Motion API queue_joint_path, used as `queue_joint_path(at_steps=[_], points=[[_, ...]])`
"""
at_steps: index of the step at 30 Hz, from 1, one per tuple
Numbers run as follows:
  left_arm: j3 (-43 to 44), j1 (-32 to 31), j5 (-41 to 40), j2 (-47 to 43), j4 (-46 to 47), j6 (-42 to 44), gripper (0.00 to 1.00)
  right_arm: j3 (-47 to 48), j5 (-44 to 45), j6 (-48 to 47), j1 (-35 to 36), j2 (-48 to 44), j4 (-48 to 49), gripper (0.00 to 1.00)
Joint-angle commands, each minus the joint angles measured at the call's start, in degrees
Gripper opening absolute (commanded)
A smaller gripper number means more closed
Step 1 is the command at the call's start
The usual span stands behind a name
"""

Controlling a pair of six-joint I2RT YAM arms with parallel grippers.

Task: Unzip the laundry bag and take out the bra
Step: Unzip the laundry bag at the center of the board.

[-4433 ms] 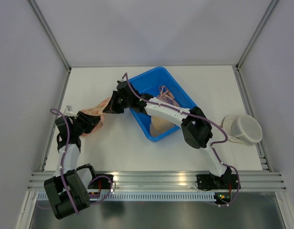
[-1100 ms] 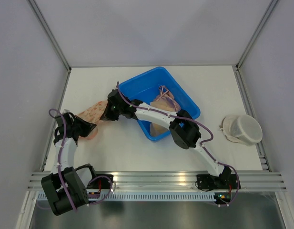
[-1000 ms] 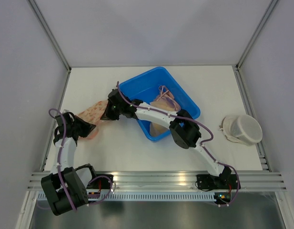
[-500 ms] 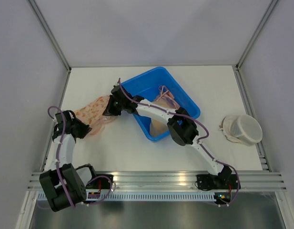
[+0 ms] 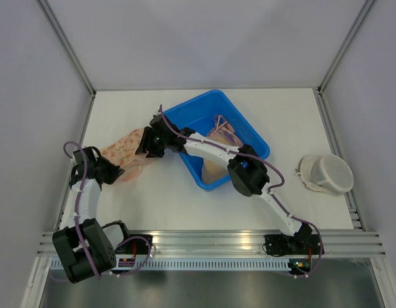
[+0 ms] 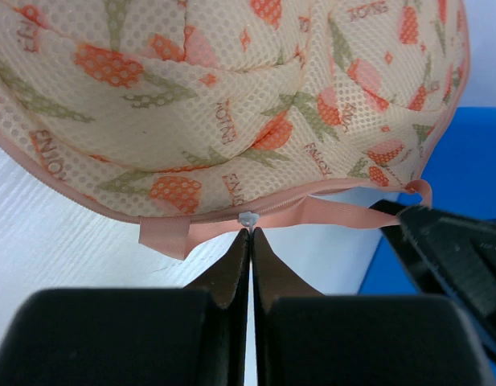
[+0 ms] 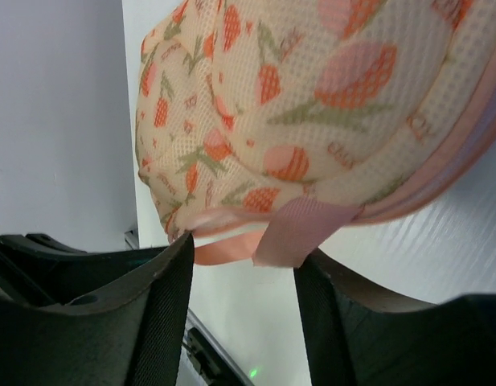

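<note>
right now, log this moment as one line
left gripper shut on zipper pull | right gripper open at pink tab | laundry bag on table, left of blue bin | zip looks closed

Tiny orange capitals repeat across the laundry bag (image 6: 231,96), centre and upper right in the left wrist view. They look like "ENJOY", last letters unsure. Right wrist view: same print, too blurred to read.
</note>
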Motion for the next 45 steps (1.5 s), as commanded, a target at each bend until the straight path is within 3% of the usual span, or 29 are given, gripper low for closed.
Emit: queue_joint_path(at_steps=[1, 6, 12, 33, 45], points=[[3.50, -0.07, 3.55, -0.70, 2.43, -2.96, 0.02, -1.32, 1.33, 0.75, 1.43, -7.10, -0.93, 0.58], [3.16, -0.42, 4.61, -0.96, 2.61, -3.40, 0.02, -4.49, 3.70, 5.14, 2.14, -9.82, -1.80, 0.67], [2.63, -0.42, 6.36, -1.22, 3.22, -3.84, 0.02, -4.49, 6.08, 9.71, 3.63, -9.22, -2.68, 0.70], [0.78, -0.42, 10.59, -5.70, 3.22, -3.58, 0.02, -1.06, 7.40, 19.04, 4.95, -0.42, 2.32, 0.69], [1.74, -0.42, 5.50, -7.29, -0.72, -1.38, 0.02, -1.33, 8.45, 18.42, 5.21, -1.39, 4.43, 0.66]])
